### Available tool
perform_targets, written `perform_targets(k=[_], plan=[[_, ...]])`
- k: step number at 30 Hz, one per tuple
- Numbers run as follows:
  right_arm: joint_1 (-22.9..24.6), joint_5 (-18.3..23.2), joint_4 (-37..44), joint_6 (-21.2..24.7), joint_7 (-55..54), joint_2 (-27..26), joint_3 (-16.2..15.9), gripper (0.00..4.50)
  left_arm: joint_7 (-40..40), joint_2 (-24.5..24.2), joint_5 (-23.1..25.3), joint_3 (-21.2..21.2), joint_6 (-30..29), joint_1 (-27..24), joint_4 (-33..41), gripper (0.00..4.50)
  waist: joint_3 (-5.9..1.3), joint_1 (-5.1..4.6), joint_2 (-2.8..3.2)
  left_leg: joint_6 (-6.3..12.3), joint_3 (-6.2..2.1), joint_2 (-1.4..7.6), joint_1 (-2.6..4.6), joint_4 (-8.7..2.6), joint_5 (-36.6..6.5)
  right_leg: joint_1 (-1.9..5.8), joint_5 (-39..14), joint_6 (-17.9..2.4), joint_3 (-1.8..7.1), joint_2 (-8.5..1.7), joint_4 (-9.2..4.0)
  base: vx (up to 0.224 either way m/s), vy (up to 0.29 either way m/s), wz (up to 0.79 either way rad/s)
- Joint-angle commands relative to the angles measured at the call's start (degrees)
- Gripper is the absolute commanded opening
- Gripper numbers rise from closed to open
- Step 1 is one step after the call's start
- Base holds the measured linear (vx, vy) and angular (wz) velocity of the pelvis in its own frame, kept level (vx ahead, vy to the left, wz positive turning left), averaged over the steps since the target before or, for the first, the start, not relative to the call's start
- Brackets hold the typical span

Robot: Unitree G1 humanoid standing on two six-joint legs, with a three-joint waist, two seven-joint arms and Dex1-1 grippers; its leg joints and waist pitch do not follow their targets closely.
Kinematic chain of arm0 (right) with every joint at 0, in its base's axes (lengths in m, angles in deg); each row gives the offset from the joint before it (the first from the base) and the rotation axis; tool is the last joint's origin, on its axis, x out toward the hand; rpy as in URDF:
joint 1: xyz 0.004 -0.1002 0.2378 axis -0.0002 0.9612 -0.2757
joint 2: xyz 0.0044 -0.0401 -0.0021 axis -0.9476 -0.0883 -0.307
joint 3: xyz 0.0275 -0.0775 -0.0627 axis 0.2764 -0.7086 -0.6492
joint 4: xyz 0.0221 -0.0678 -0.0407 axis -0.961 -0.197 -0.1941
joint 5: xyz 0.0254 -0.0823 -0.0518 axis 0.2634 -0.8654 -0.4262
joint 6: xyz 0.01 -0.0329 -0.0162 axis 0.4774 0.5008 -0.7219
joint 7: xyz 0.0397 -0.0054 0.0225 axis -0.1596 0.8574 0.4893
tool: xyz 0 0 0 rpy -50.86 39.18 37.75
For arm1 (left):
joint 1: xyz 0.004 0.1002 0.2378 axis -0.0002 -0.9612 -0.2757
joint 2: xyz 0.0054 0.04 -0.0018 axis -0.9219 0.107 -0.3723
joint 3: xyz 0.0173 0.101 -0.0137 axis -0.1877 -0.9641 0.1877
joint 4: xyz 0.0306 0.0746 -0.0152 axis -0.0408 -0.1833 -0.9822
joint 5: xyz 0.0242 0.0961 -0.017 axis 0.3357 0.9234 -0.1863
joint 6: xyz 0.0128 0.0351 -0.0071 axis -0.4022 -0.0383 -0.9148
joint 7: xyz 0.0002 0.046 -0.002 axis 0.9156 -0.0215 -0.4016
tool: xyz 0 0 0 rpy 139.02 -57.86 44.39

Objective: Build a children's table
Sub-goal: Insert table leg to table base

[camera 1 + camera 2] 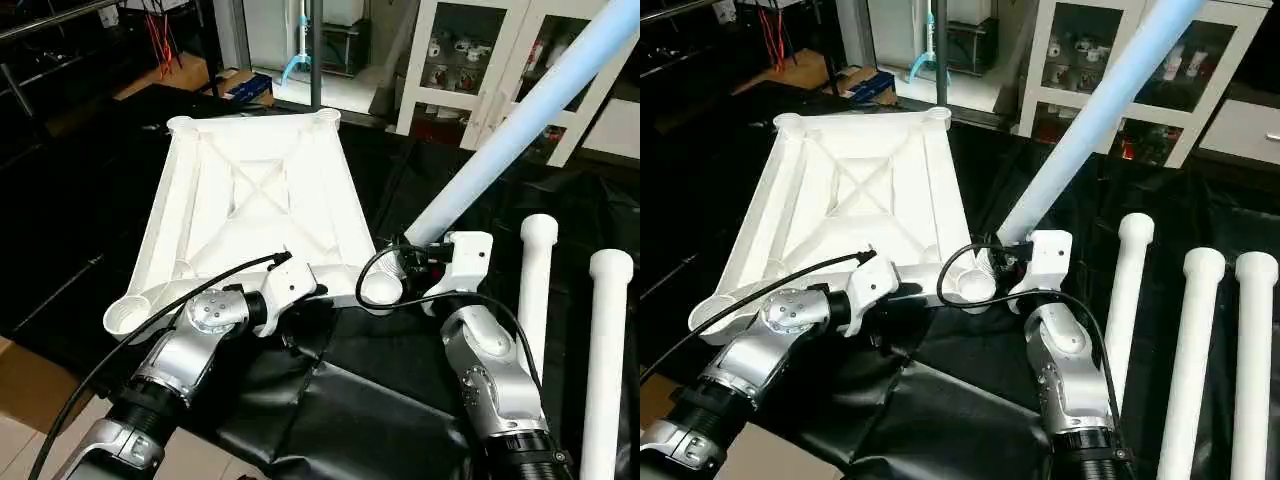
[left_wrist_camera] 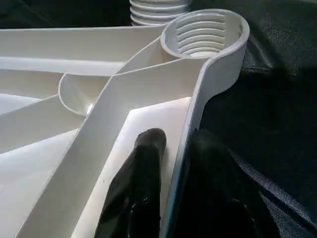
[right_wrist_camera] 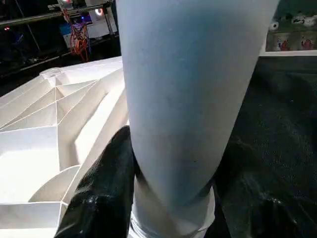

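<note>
Lab/workshop, black sheet (image 1: 340, 400) on table, glass-door cabinet (image 1: 470, 60) w/ parts, hanging cables (image 1: 160, 40)

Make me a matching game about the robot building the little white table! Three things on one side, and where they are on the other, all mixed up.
Things:
1. white plastic tabletop
2. long white tube leg in the right gripper
3. three spare white tube legs

Places:
A. lying side by side on the black sheet, on the robot's right
B. upside down, ribbed side up, its near rim pinched by the left gripper
C. tilted in the air, its lower end near a corner socket

Pairs: 1-B, 2-C, 3-A
</note>
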Motion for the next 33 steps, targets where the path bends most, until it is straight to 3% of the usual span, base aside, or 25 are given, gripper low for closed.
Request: perform_targets(k=[1,2,3,4,5,6,7,9,10,11,13,15,16,17,19,20,21,22,23,24,26,31,33], plan=[[-0.73,-0.50,1.22,-0.01,0.87,-0.25,-1.16,1.86,-1.88,-0.07,1.73,-2.07,0.03,-0.25,-0.32,0.69,-3.08,-0.58,-0.22,0.03,-1.37,3.08,0.68,-5.42,-15.53,2.01,-21.83,-8.40,3.08,-4.56,-4.82,0.000,0.000,0.00],[-1.04,-0.44,1.07,-0.21,0.94,-0.32,-1.12,1.86,-2.11,-0.25,1.70,-2.03,-0.02,-0.07,-0.33,0.69,-3.09,-0.58,-0.18,0.03,-1.38,3.09,0.69,-5.43,-15.48,2.01,-21.77,-8.40,3.08,-4.55,-4.79,0.000,0.000,0.00],[-2.94,-0.14,0.43,-0.63,1.01,-0.79,-0.91,1.86,-2.88,-0.98,1.41,-1.49,-0.06,1.01,-0.67,0.69,-3.12,-0.61,-0.62,0.18,-1.33,3.04,0.55,-5.42,-15.13,2.10,-21.46,-8.38,3.06,-4.55,-4.76,0.000,0.000,0.00],[-3.95,-0.11,0.13,-0.92,1.16,-0.82,-0.88,1.86,-3.19,-1.34,1.31,-1.24,-0.08,1.51,-0.81,0.69,-3.26,-0.59,-0.34,0.18,-1.42,3.02,0.53,-5.41,-14.54,2.18,-21.09,-8.55,3.06,-4.63,-4.54,0.000,0.000,0.00],[-5.42,0.05,-0.22,-1.18,1.63,-0.69,-0.81,1.86,-3.65,-1.87,1.24,-0.97,-0.01,2.21,-0.96,0.69,-3.30,-0.52,-1.07,0.56,-1.36,3.00,0.41,-5.34,-13.45,2.21,-20.30,-8.72,3.05,-4.67,-4.36,0.000,0.000,0.00],[-5.88,0.13,-0.20,-1.19,1.99,-0.48,-0.82,1.86,-3.80,-2.04,1.18,-0.89,-0.04,2.35,-0.82,0.69,-3.24,-0.44,-0.74,0.58,-1.38,3.00,0.48,-5.36,-13.46,2.10,-20.47,-8.87,3.08,-4.69,-4.34,0.000,0.000,0.00],[-7.52,0.20,-0.27,-1.08,3.51,0.63,-0.97,1.86,-4.28,-2.49,0.92,-0.58,-0.31,2.86,-0.34,0.69,-3.32,-0.48,-1.72,0.94,-1.23,3.05,0.39,-5.25,-12.34,2.21,-19.36,-8.93,3.06,-4.67,-4.21,0.000,0.000,0.00],[-8.62,0.09,-0.21,-0.40,5.42,2.17,-1.39,1.86,-4.60,-2.78,0.50,-0.27,-0.80,2.82,0.75,0.69,-3.42,-0.12,-1.24,1.09,-1.19,3.15,0.54,-5.14,-10.04,2.30,-16.73,-9.55,3.08,-4.75,-3.78,0.000,0.000,0.00],[-9.71,0.06,-0.41,0.48,7.35,3.75,-1.73,1.86,-4.93,-3.00,0.07,-0.01,-1.25,2.75,1.86,0.69,-3.41,0.01,-1.52,1.37,-1.06,3.24,0.58,-5.07,-8.47,2.30,-13.96,-10.31,3.07,-4.69,-3.50,0.000,0.000,0.00],[-10.48,-0.17,-0.80,0.25,8.53,4.88,-1.81,1.86,-5.24,-3.18,-0.19,0.05,-1.61,2.55,2.78,0.69,-3.51,-0.01,-2.93,2.08,-0.81,3.27,0.59,-4.92,-7.13,2.41,-11.75,-10.86,3.05,-4.64,-3.27,0.000,0.000,0.00],[-12.35,3.94,-0.98,2.50,15.75,7.51,-0.98,1.86,-6.40,-4.17,-0.94,0.09,-2.77,1.25,6.17,0.68,-3.76,0.28,-3.17,3.37,-0.83,3.36,0.50,-4.73,-4.34,2.84,-7.75,-12.04,3.01,-4.82,-2.35,0.000,0.000,0.00],[-12.72,4.70,-1.17,3.12,17.37,8.13,-0.89,1.86,-6.59,-4.26,-1.07,0.08,-3.09,1.17,6.67,0.68,-3.66,0.31,-3.00,4.70,-0.71,3.45,0.69,-4.57,-1.97,2.63,-4.12,-13.03,2.93,-4.59,-1.96,0.000,0.000,0.00],[-13.15,5.57,-1.64,4.31,20.78,9.38,-1.37,1.86,-7.13,-4.27,-1.54,0.18,-3.67,1.08,7.33,0.68,-3.69,0.13,-3.58,5.21,-0.49,3.33,0.73,-4.45,-1.50,2.69,-2.81,-13.72,2.95,-4.53,-1.88,0.000,0.000,0.00],[-13.17,6.22,-1.70,5.33,23.44,10.21,-1.98,1.86,-7.64,-4.39,-1.88,0.23,-4.00,0.91,7.79,0.68,-3.72,0.25,-3.64,5.73,-0.54,3.31,0.61,-4.40,-1.37,2.96,-2.19,-14.18,2.98,-4.67,-1.71,0.000,0.000,0.00],[-12.79,8.26,-1.26,8.56,30.74,12.83,-3.56,1.86,-9.06,-5.12,-2.19,-0.08,-4.46,0.51,9.03,0.67,-3.56,0.39,-3.92,6.03,-0.50,3.44,0.66,-4.39,-2.72,3.01,-3.89,-14.39,3.02,-4.82,-1.95,0.000,0.000,0.00],[-12.27,10.09,-1.20,11.47,34.51,14.54,-3.71,1.86,-9.76,-5.32,-2.26,-0.34,-4.52,0.38,9.38,0.67,-3.47,0.24,-4.94,6.16,-0.34,3.47,0.60,-4.37,-3.29,2.99,-5.38,-14.19,3.12,-4.87,-2.14,0.000,0.000,0.00],[-12.27,10.09,-1.20,11.47,34.51,14.54,-3.71,1.86,-9.76,-5.32,-2.26,-0.34,-4.52,0.38,9.38,0.67,-3.42,0.43,-4.63,6.05,-0.44,3.51,0.73,-4.41,-3.71,2.99,-6.39,-14.15,3.11,-4.93,-2.17,0.000,0.000,0.00],[-11.62,12.06,-1.32,14.78,38.16,16.42,-3.72,1.86,-10.25,-5.37,-2.29,-0.52,-4.54,0.27,9.54,0.67,-3.39,0.46,-4.61,5.63,-0.37,3.59,0.93,-4.40,-4.39,2.83,-7.63,-13.93,3.10,-4.84,-2.37,0.000,0.000,0.00],[-11.37,12.70,-1.51,16.01,39.82,17.45,-3.99,1.86,-10.47,-5.43,-2.16,-0.59,-4.57,0.23,9.60,0.67,-3.22,0.61,-4.69,5.01,-0.33,3.75,1.05,-4.48,-4.64,2.53,-8.30,-13.72,3.10,-4.77,-2.54,0.000,0.000,0.00],[-11.13,12.89,-1.69,16.76,41.22,18.55,-4.48,1.86,-10.78,-5.59,-1.88,-0.76,-4.57,0.15,9.76,0.67,-3.30,0.58,-4.76,4.83,-0.35,3.61,0.99,-4.44,-4.73,2.70,-8.36,-13.66,3.07,-4.74,-2.50,0.000,0.000,0.00],[-10.67,12.84,-1.34,17.40,42.17,19.65,-4.96,1.86,-10.94,-5.59,-1.64,-1.04,-4.57,0.05,9.96,0.67,-3.36,0.59,-5.35,4.32,-0.31,3.60,0.86,-4.38,-4.77,2.75,-8.86,-13.48,3.09,-4.85,-2.47,0.000,0.000,0.00],[-10.29,12.35,-1.25,17.79,43.79,21.64,-4.51,1.86,-10.52,-5.19,-1.35,-1.61,-5.91,-0.26,11.37,0.67,-3.38,0.83,-5.64,4.21,-0.26,3.63,0.88,-4.18,-3.99,2.62,-10.18,-13.04,3.19,-4.96,-2.47,0.000,0.000,0.00],[-9.92,14.45,1.11,20.77,44.59,23.00,-3.15,1.86,-10.61,-4.94,-1.27,-1.74,-6.29,-0.49,12.09,0.67,-3.40,1.01,-5.69,4.52,-0.28,3.67,0.97,-4.13,-3.50,2.66,-9.85,-12.99,3.18,-4.87,-2.43,0.000,0.000,0.00]])
